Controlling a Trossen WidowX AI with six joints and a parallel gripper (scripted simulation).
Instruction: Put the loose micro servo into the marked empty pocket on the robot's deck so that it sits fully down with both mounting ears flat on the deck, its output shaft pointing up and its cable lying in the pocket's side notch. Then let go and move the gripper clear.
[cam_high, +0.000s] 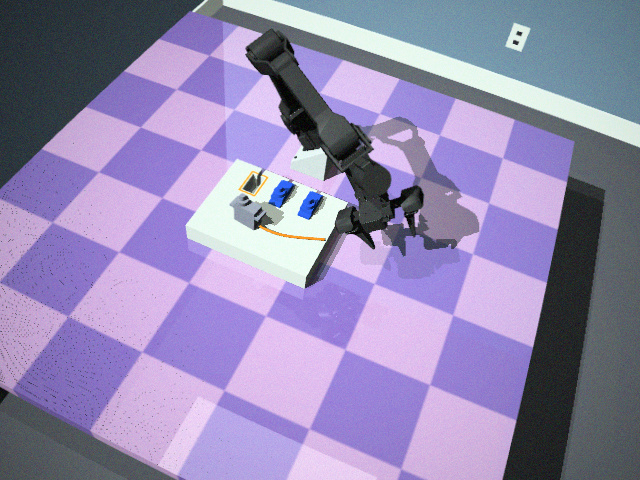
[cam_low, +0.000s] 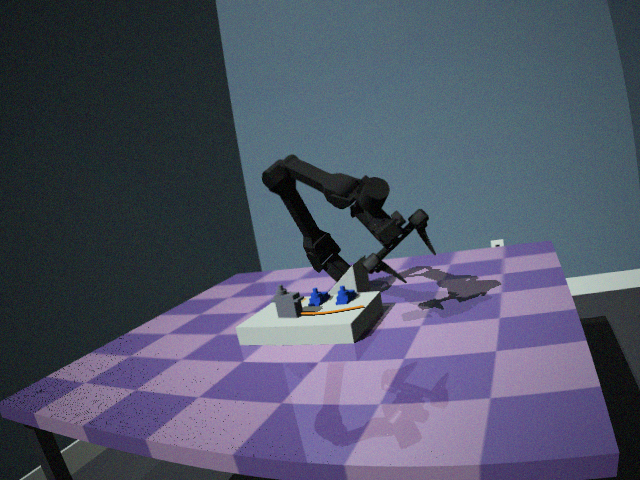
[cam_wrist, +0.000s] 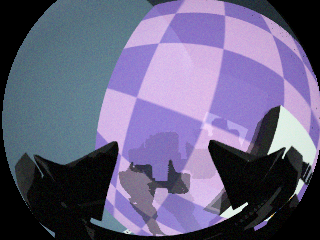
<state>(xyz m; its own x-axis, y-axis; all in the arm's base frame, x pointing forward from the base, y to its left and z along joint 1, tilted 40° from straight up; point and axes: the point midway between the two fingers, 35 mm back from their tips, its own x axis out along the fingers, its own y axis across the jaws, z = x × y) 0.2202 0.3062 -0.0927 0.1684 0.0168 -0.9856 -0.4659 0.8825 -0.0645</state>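
pocket (cam_high: 252, 182) vacant, grey servo (cam_high: 247, 209) loose on deck (cam_high: 268, 248), gripper (cam_high: 388, 231) spread wide, ungrasping

Blue servos (cam_high: 294, 198) stand betw gripper (cam_high: 390, 229) & pocket (cam_high: 253, 182)

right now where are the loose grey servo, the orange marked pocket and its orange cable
loose grey servo (cam_high: 246, 209), top view, on its grey body
orange marked pocket (cam_high: 252, 182), top view, on the dark opening inside the orange outline
orange cable (cam_high: 294, 236), top view, midway along its run across the deck
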